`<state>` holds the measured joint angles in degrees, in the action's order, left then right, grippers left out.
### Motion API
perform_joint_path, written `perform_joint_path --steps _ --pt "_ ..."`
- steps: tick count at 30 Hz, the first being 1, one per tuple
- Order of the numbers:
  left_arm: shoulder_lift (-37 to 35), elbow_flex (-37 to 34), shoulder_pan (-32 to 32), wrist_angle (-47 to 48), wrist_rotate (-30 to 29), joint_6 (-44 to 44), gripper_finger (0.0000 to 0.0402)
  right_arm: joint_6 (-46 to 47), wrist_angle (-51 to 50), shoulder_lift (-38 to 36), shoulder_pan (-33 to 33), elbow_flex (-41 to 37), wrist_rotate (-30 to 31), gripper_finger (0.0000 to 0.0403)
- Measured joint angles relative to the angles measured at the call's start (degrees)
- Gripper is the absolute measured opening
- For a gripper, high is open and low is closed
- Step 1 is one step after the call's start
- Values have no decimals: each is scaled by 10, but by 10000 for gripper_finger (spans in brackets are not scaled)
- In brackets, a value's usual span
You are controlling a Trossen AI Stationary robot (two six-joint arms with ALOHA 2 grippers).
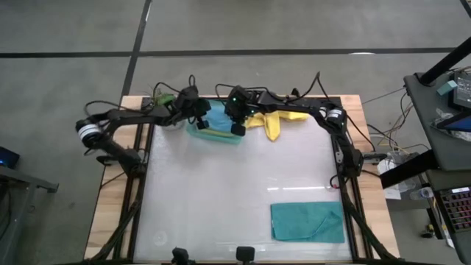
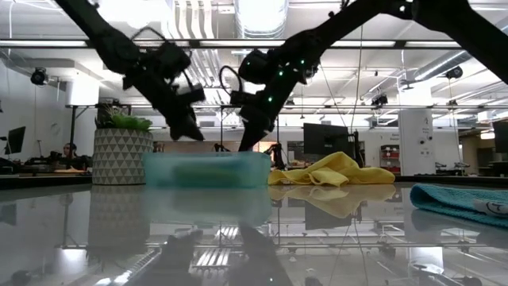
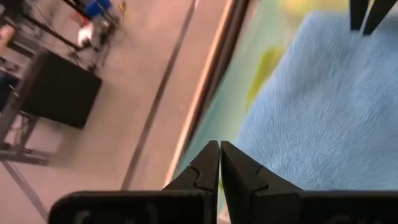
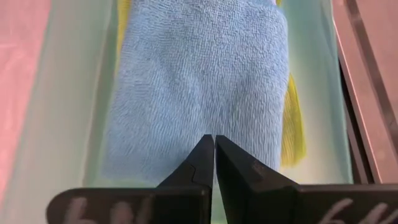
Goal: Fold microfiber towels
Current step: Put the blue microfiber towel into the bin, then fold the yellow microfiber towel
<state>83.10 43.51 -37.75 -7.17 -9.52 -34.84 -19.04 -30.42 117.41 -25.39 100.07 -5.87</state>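
I have a blue towel [image 4: 199,81] lying folded in the mint-green tray [image 1: 221,136], which sits at the upper middle of the high view, against the far edge of the worktop [image 1: 235,206]. Under the blue one a yellow-green edge of another towel [image 4: 291,130] peeks out along one long side. In the right wrist view the blue towel's long axis runs straight away from the claw, in line with the tray's length.

Both claws hang just over this tray. The left claw [image 1: 200,121] is at the tray's left end, its fingers pressed together and gripping nothing; in its wrist view it sits above the tray's rim with the blue pile off to one side. The right claw [image 1: 238,129] is at the tray's right end, also pressed together and empty, poised directly over the near end of the blue towel.

Outward from there, a yellow towel [image 1: 276,121] lies crumpled just right of the tray, much nearer the right claw than the left. A teal towel [image 1: 307,222] lies at the lower right of the high view, well apart from both claws. I judge the yellow one the next to fetch, and the right arm the one for it. A potted plant [image 2: 123,147] stands behind the tray's left end in the low view.
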Motion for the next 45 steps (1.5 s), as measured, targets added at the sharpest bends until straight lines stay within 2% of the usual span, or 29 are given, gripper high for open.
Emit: perform_joint_path --steps 9,12,20,27,37,41,45 --pt "-131 -32 65 8 37 46 1 2 -104 -58 2 0 2 9" --pt "-169 -49 93 7 50 71 1 -5 -135 -73 2 -5 25 9" --pt "-255 -109 162 5 54 106 1 -20 -120 -115 -19 -93 59 9" --pt "-284 -123 177 4 54 107 1 -18 -100 -108 -53 -138 57 29" --pt "-269 -124 177 5 53 105 1 -47 91 -108 -86 -221 54 133" --pt "-265 -125 176 4 51 106 2 -76 182 -108 -87 -271 53 154" --pt "-265 -127 176 0 51 106 2 -70 260 -107 -87 -311 44 157"
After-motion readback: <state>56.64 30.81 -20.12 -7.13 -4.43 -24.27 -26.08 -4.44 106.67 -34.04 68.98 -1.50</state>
